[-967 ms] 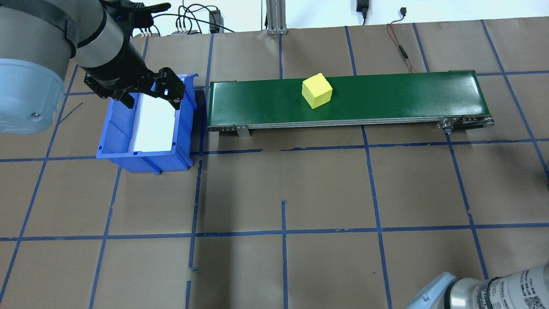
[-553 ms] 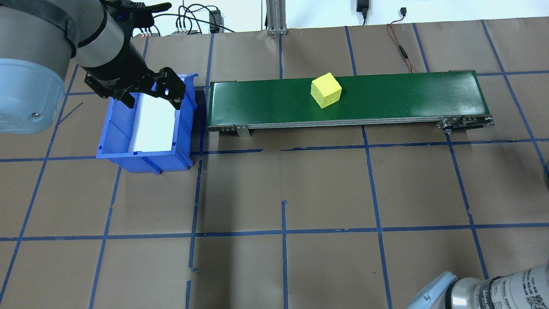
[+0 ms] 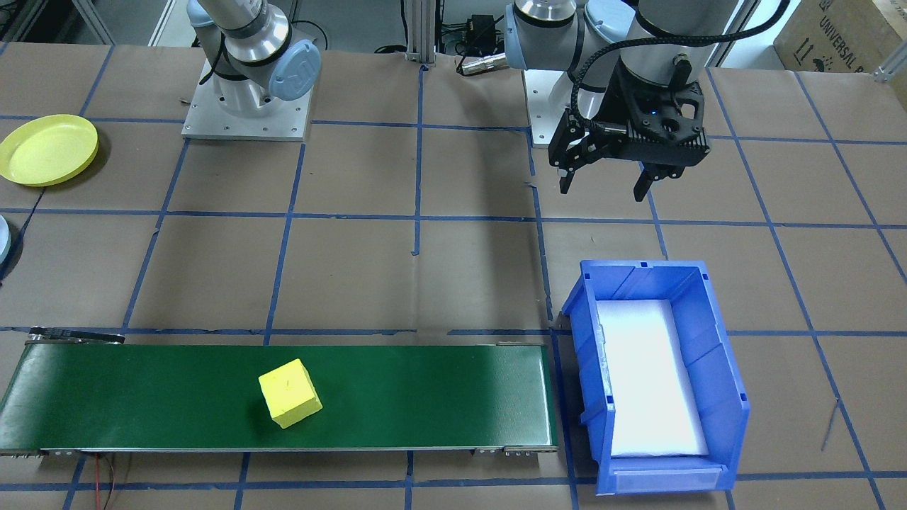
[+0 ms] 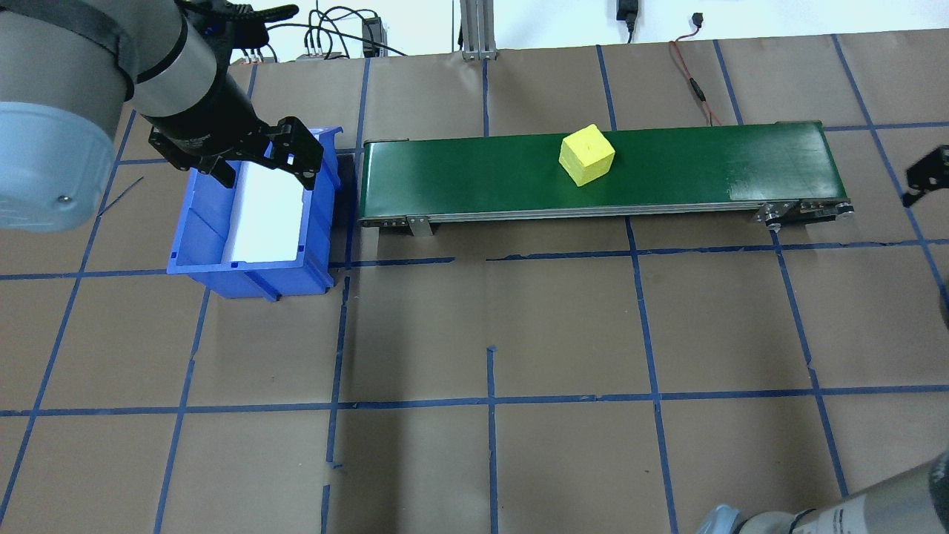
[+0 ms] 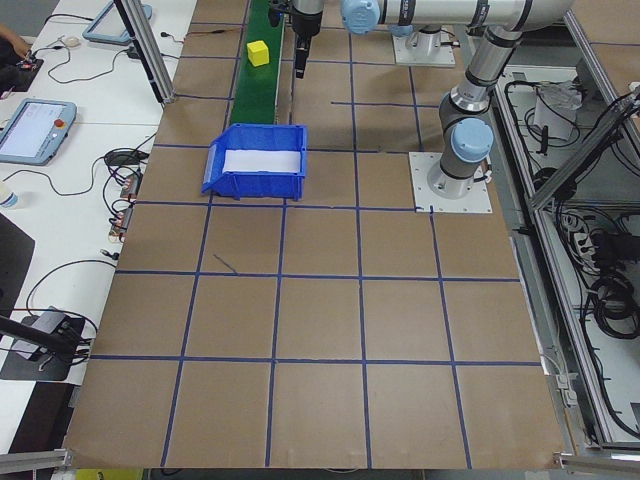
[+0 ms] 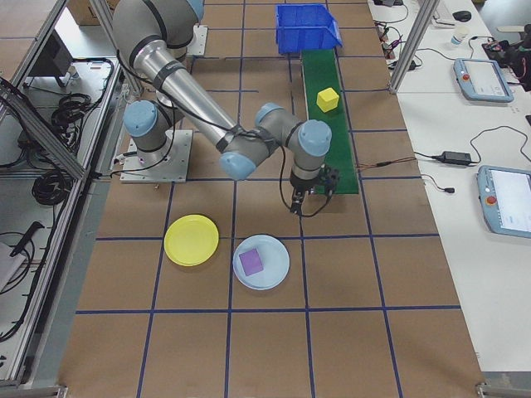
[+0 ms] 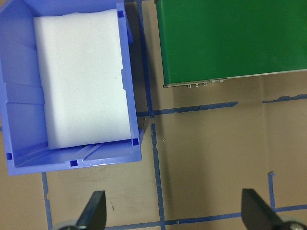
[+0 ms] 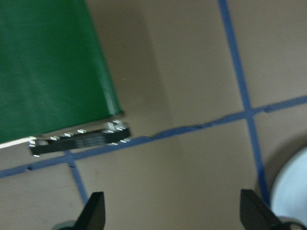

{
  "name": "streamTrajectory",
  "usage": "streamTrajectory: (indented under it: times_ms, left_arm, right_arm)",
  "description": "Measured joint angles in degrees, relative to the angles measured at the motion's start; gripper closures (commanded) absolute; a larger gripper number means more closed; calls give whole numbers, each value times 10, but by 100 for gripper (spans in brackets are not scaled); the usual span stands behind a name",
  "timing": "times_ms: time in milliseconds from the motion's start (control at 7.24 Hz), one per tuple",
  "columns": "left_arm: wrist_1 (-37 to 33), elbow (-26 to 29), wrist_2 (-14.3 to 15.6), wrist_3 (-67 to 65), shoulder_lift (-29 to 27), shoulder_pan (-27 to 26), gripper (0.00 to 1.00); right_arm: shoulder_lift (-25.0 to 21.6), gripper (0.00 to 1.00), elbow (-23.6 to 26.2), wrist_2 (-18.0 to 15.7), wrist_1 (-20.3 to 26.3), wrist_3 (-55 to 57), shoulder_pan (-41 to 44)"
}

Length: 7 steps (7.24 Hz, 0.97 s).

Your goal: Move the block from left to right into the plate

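Above table (image 4: 519,334), both pincers agape, empty.

Brown paper table top (image 4: 563,319), gridded with blue tape lines (image 4: 489,400). White side bench at 12 o'clock in overhead view, black cables (image 4: 334,30) trailing along far edge. White side bench (image 6: 465,157) at 3 o'clock in right view, carrying tablets (image 6: 508,199). Aluminium frame posts (image 5: 150,50). Bright, even lighting.

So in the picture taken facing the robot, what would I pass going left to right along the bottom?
green conveyor belt carrying the yellow block → blue bin with its white foam pad
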Motion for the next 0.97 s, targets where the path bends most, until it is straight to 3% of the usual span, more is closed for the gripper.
streamTrajectory:
  times_ms: [138,553,967]
  left_arm:
    - [0,0,0,0,0,0,0]
    - [0,-1,-1,0,0,0,0]
    - [0,-1,-1,-1,0,-1,0]
  right_arm:
    - [0,0,-10,23,6,29,59]
    - [4,0,-15,98,-35,134,207]
    - [33,0,-4,121,-106,108,282]
